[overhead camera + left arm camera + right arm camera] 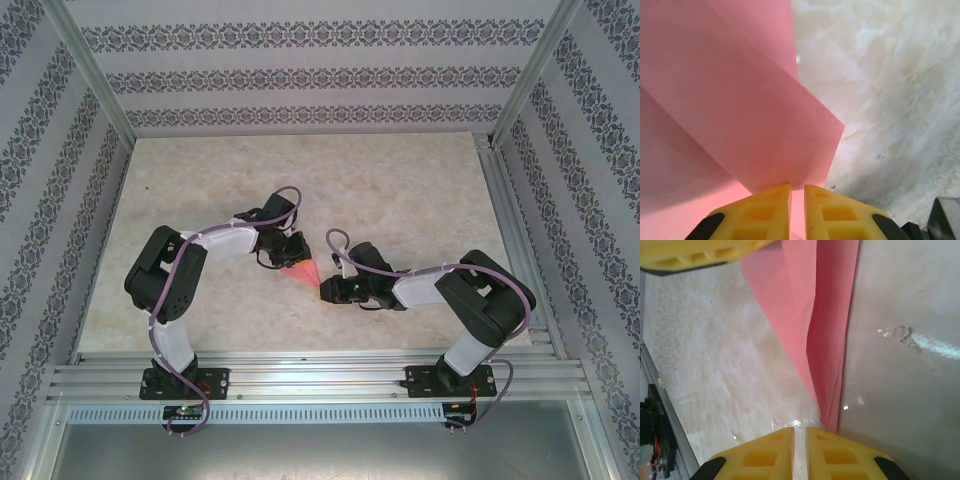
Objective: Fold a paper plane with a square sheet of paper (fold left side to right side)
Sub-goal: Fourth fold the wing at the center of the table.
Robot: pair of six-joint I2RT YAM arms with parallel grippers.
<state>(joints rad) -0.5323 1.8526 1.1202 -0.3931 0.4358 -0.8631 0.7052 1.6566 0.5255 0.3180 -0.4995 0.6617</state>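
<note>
Broadly, the pale marbled table (pixel 420 200) carries two dark arms that bend in from its near edge and meet at mid-width, somewhat closer to the near edge than to the far one. The left gripper (pixel 290 252) points down at the wide end of the paper plane (pixel 302 272), and the right gripper (pixel 328 290) sits just beside its narrow end. The plane is a folded pink wedge lying between the two, its point toward the right arm. From the left wrist, the yellow jaws stand almost together with a thin slit between them. A raised pink flap meets the fingertips (pixel 775 192), a flat layer spreads under them, and pink shows in the slit. Whether the paper is pinched or merely lies below cannot be told. From the right wrist, those jaws are likewise nearly closed and hold nothing, with pale table showing through the slit. The plane's point ends against the tip of one finger, just off the gap.
</note>
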